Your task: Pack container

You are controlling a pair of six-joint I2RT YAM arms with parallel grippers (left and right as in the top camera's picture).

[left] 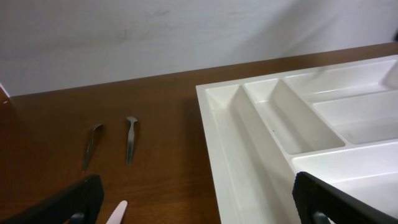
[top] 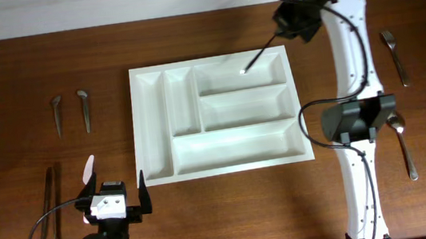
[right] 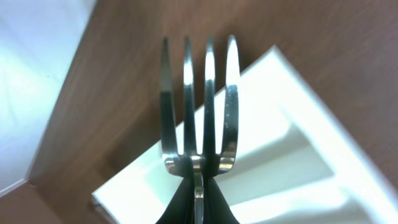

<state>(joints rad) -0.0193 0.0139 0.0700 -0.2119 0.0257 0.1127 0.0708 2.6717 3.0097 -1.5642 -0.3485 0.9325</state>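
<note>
Above container (top: 227,170), right fingers (right: 214,211) pinch fork (right: 186,112), angled down; left fingers (top: 143,196) spread near container corner.

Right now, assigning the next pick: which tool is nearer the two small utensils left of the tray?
Left. The left tool hangs open nearside of the utensils; the right tool, shut on a fork, is across the tray at its far right corner.

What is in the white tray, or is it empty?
Empty: all five compartments of the tray show bare white floors; the fork is over one, held by the right gripper.
</note>
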